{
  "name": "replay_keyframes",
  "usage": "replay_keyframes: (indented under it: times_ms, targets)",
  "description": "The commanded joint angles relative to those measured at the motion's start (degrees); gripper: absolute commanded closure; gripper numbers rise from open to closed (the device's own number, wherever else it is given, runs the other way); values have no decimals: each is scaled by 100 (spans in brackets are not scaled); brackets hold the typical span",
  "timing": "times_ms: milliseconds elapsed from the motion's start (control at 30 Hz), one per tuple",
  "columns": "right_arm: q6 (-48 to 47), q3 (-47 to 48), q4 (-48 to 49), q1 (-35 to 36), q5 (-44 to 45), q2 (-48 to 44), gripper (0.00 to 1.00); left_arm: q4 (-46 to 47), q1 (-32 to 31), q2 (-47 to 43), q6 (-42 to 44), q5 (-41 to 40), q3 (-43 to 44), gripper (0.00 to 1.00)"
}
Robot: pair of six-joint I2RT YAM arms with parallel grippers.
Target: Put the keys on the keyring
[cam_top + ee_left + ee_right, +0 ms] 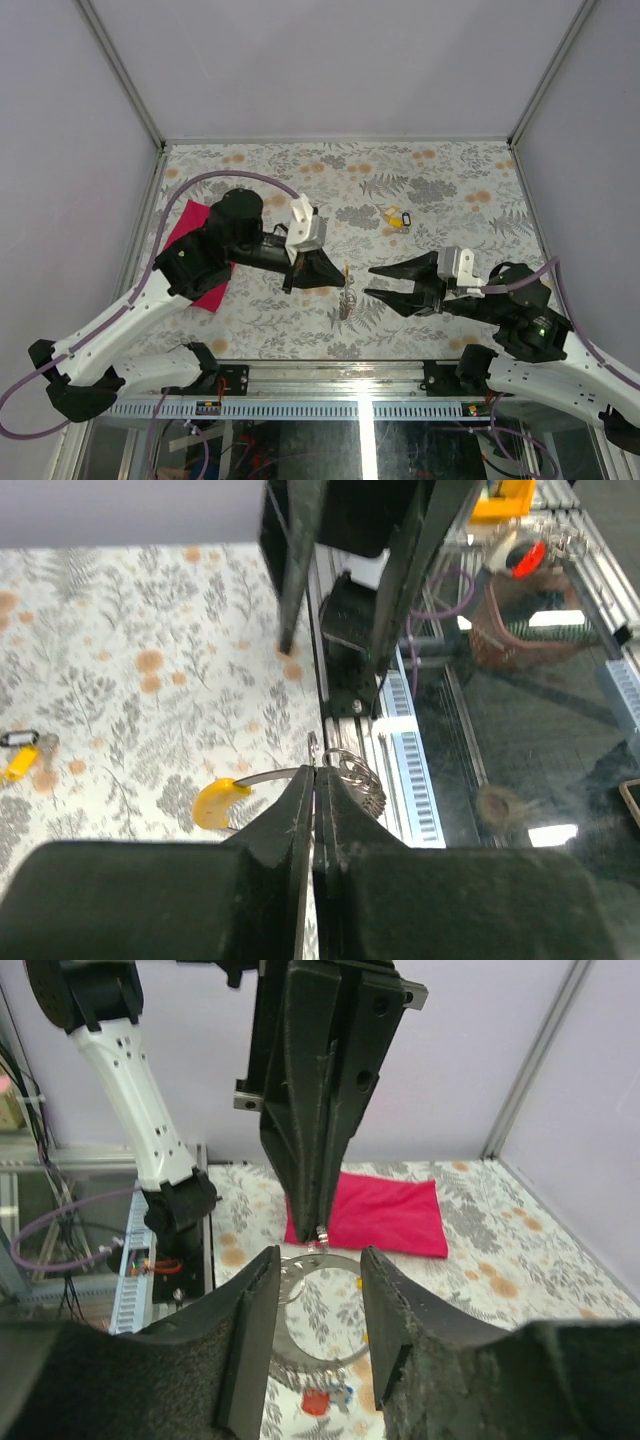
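Table [450, 180]: flat, floral grey-orange print, boxed by plain grey walls [60, 150] on L, R and far sides, w/ metal frame posts at the far corners. Near edge is a slotted alu rail [330, 405] carrying both arm bases. Open room: far half of the table and the R side. The L side is partly taken by a red cloth [190, 250], soft, lying flat under the L arm.

Both arms reach in to mid-table, tips near each other, not touching.

L claw [342, 282]: black wedge fingers pressed together, clamped on the thin wire of the keyring [362, 783], which hangs from the tips above the table, centre-near. Ring is grey metal, ribbed/coiled look.

R claw [315, 1305]: fingers apart, rough black pads, holding nothing. Ring sits just L of their tips, just below the L tips. Contact w/ pads: can't tell.

Yellow-capped key [220, 801]: curved plastic head, just on the far side of the L tips, on the ring wire.

Red-capped key [315, 1401]: tiny, low under the ring.

Loose keys [394, 216]: yellow and dark caps, flat on the table, far of centre, well apart from both claws.
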Motion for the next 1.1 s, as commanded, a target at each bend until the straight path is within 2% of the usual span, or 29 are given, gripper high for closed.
replay_keyframes:
  times_ms: [0, 100, 333, 700, 1067]
  targets:
    - [-432, 435, -1207, 27, 91, 91, 53, -1629, -510, 228, 828, -1019, 546, 100]
    - [-485, 307, -1277, 27, -35, 72, 50, -2095, -787, 433, 994, -1363, 859, 100]
    - [-439, -49, -934, 28, -373, 120, 52, -2495, -1084, 646, 1114, -1896, 1248, 100]
    - [-395, -41, -301, 29, -763, 635, 63, -2548, -1217, 727, 1162, -2026, 1321, 100]
    - [-385, -85, -150, 27, -845, 854, 71, -2536, -1235, 684, 1208, -1991, 1294, 100]
